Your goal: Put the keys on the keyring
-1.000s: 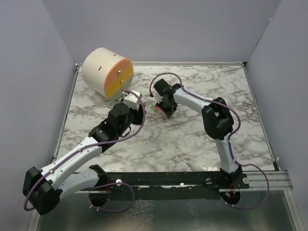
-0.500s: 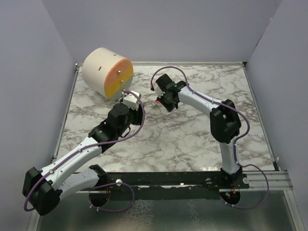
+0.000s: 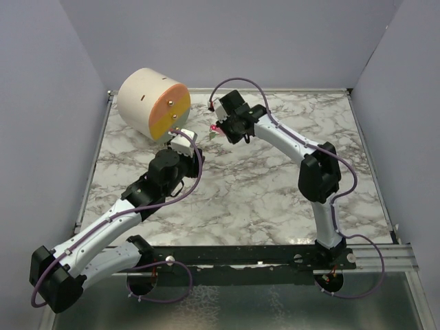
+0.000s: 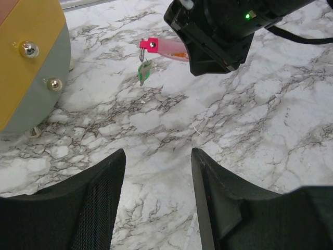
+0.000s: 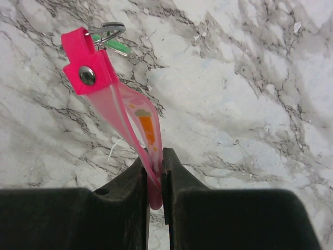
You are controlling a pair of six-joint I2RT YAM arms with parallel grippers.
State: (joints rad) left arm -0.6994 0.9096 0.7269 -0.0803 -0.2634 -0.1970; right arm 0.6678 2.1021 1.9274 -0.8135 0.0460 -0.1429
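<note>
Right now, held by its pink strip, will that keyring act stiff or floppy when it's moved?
Probably floppy: the strip of the keyring curves and twists beyond the right gripper that pinches it. The green key dangles from the ring, so it would likely swing. Both look thin, so probably light.

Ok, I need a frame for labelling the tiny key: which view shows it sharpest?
Left wrist: key sharp, evenly lit, hanging below the tag. Right wrist: tag crisp, key partly hidden behind it, ring glinting. Top external: key only a faint speck.
</note>
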